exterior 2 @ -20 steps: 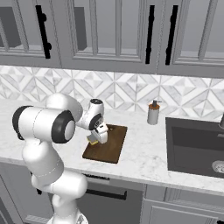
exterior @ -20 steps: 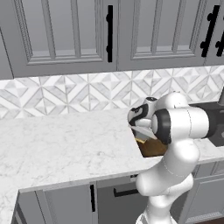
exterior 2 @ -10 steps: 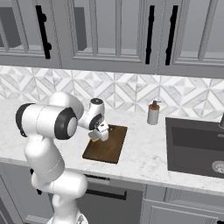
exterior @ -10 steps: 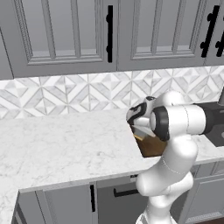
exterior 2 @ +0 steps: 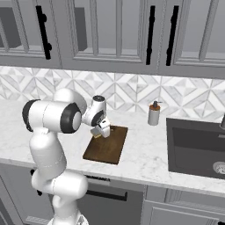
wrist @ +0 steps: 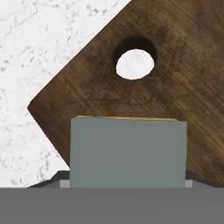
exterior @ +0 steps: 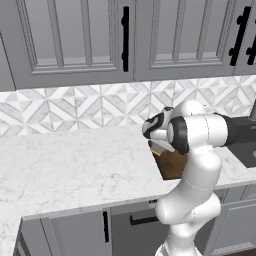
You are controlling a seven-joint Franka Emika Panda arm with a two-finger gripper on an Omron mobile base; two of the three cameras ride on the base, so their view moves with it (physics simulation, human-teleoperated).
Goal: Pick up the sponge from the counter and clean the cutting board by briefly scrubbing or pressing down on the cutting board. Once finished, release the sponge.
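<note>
Our gripper (exterior 2: 100, 132) clamps the sponge (wrist: 127, 151) over the board (wrist: 183, 83) near its hole (grey face towards us); we read no writing.

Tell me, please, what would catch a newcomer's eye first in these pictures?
Probably the white arm bent low over the dark cutting board on the counter, its gripper near the board's far end. In the hand view the grey-topped sponge sits between the fingers, just short of the board's hole. To the right are a dark sink and a soap dispenser.
</note>
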